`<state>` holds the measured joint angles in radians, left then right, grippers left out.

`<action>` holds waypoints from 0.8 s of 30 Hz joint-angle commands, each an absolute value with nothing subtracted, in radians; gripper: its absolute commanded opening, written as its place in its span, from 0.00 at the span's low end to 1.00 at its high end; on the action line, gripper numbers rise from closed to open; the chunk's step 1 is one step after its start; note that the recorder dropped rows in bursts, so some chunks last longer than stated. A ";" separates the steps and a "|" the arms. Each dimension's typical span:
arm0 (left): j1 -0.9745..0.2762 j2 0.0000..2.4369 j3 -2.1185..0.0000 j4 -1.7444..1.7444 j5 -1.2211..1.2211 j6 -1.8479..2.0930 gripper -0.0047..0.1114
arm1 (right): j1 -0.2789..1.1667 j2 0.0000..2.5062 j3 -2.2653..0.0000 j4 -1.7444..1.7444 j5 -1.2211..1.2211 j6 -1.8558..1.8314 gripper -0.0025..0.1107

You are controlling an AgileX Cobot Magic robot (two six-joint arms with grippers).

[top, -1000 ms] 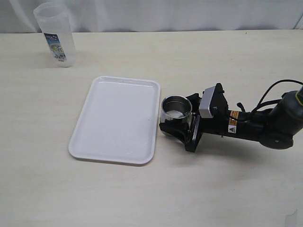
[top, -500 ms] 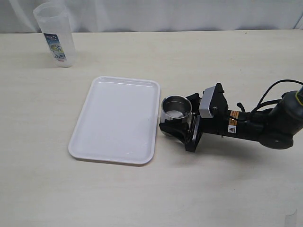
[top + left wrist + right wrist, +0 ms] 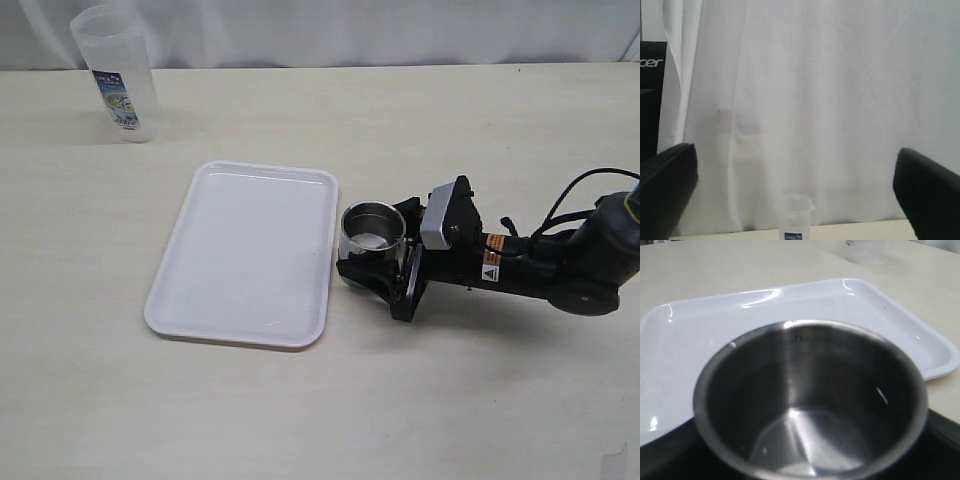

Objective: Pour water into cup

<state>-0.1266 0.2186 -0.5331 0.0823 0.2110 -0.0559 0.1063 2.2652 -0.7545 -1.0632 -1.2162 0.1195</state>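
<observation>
Grips the cup (image 3: 372, 218) upright in the right hand (image 3: 374, 246), black fingers (image 3: 370, 278) closed on its steel wall, just beside the white tray's (image 3: 250, 250) right edge on the counter (image 3: 450, 400). Shows only bare, shiny steel low inside. Has the plastic tumbler (image 3: 115, 75) well apart, at the counter's far left. Holds the left hand (image 3: 795, 170) spread wide and empty, facing a white curtain (image 3: 815, 100).

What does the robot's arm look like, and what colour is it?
The right arm is black, with a fat round joint. Thin black cables loop over it. It has a silver-grey box near the wrist and an orange and yellow warning sticker. Its end effector is black too. The left end effector shows two black, rounded fingers.
</observation>
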 commanded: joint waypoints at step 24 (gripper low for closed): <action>-0.035 0.000 -0.102 -0.007 0.143 0.205 0.95 | 0.107 2.265 -0.756 -1.056 -1.221 0.119 0.06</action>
